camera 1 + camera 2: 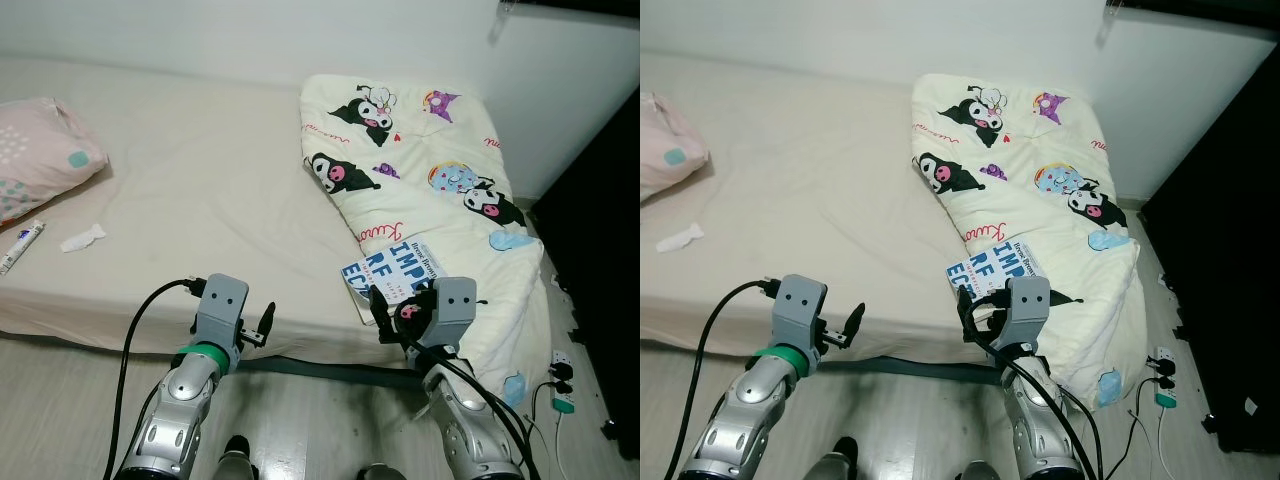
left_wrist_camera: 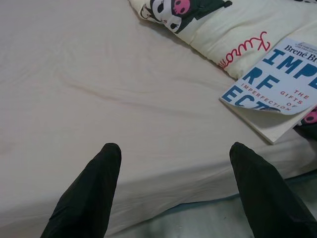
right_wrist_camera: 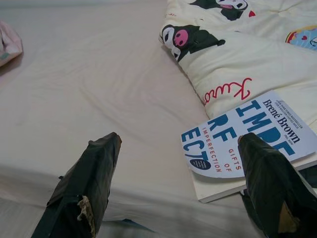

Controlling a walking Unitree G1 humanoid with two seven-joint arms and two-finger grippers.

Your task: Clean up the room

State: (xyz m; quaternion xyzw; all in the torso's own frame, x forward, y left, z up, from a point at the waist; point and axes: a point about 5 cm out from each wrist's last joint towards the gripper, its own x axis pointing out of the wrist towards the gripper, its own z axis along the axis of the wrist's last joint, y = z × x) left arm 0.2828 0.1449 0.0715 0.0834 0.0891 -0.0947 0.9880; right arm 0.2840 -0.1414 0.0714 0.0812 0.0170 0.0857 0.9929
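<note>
Cream sheets covered the bed [image 1: 200, 170] that ran along a white wall, with pale floor at its near edge. A cartoon-printed quilt [image 1: 430, 170] lay folded over the bed's right side and hung off the corner. A white book [image 1: 390, 270] with blue lettering lay partly on the sheet, across the quilt's lower edge near the bedside. At the far left sat a pink pillow [image 1: 40, 155], with a crumpled tissue [image 1: 82, 238] and a small tube [image 1: 20, 247] close by on the sheet.

The left gripper [image 2: 173, 153] hovered at the bed's edge over bare sheet, its fingers [image 2: 96, 188] spread wide and holding nothing. The right gripper [image 3: 178, 148] hung just before the book, fingers [image 3: 94, 173] likewise wide apart, one tip overlapping the book's corner in the wrist view. A power strip [image 1: 562, 385] lay on the floor at right.
</note>
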